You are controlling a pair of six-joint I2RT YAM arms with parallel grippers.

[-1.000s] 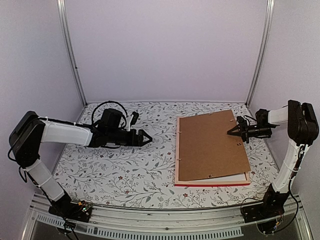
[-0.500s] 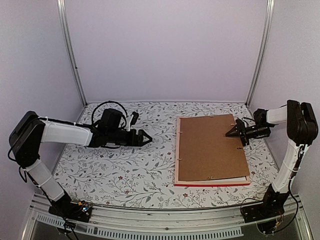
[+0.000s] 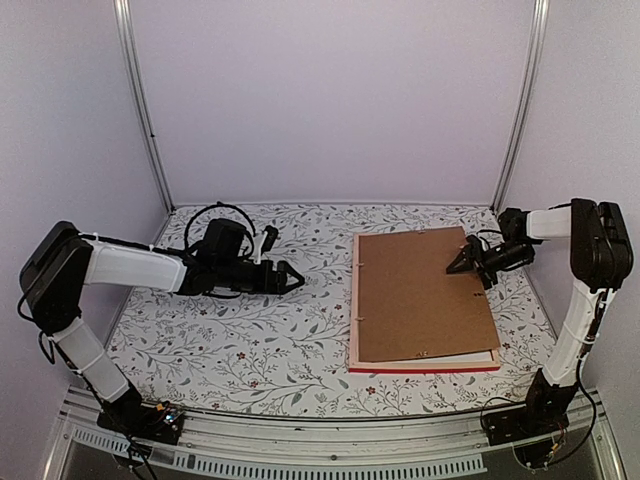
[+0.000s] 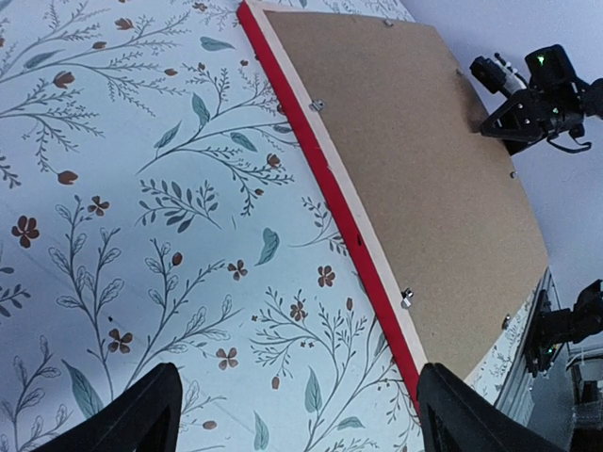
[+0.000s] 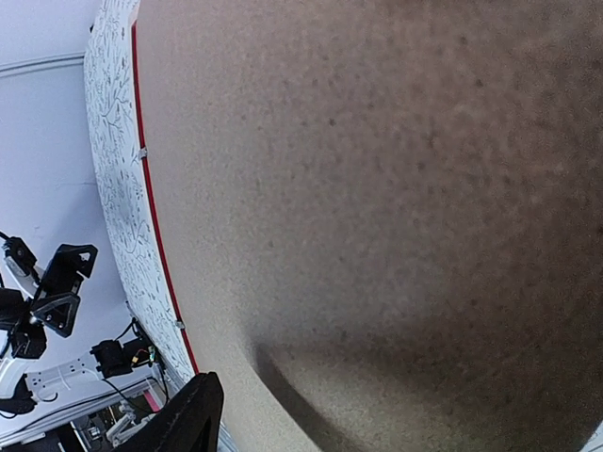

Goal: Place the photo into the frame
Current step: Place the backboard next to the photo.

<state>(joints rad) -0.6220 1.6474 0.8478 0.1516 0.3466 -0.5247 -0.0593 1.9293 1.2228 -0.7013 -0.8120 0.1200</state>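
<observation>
My left claw (image 3: 297, 279) hangs left of centre in the top view, over the flower-print surface (image 3: 250, 345). Its jaws are spread wide with nothing between them, and its tips point toward the frame (image 3: 425, 369), from which it is well apart. The frame lies face down in the right half of that view, its red front showing only as a thin line along the lower edge. In my left wrist view it runs as a red stripe below the pale wood side, with small metal tabs (image 4: 407, 299) set along it. A brown backing board (image 3: 420, 295) lies on the frame, slightly askew. My right claw (image 3: 456, 265) is at the board's upper right part, by its right edge. My right wrist view is nearly filled by the board, with one finger (image 5: 188, 419) at the bottom left, and that claw is partly open and does not have hold of the board.
</observation>
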